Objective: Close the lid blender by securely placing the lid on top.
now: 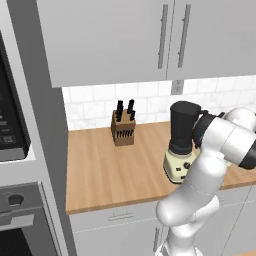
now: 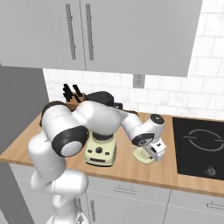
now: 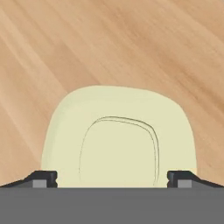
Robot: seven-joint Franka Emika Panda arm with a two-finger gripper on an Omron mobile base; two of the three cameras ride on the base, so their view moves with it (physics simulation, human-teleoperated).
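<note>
The blender (image 1: 182,145) stands on the wooden counter with a cream base and a dark jar whose top is bare. In the right base view the arm covers most of the blender (image 2: 101,151) jar. The lid (image 2: 140,155), a small cream cap, lies on the counter just right of the blender base. My gripper (image 2: 148,154) hangs low right over it. In the hand view the lid (image 3: 118,140) sits close below, its raised centre between my two fingertips (image 3: 43,178). My gripper (image 3: 113,179) is open, with a finger on either side of the lid and no grip on it.
A wooden knife block (image 1: 122,128) stands at the back of the counter (image 1: 105,170), left of the blender. A black cooktop (image 2: 199,146) lies to the right of the lid. Wall cabinets (image 2: 109,30) hang above. An oven column (image 1: 20,150) bounds the counter's left end.
</note>
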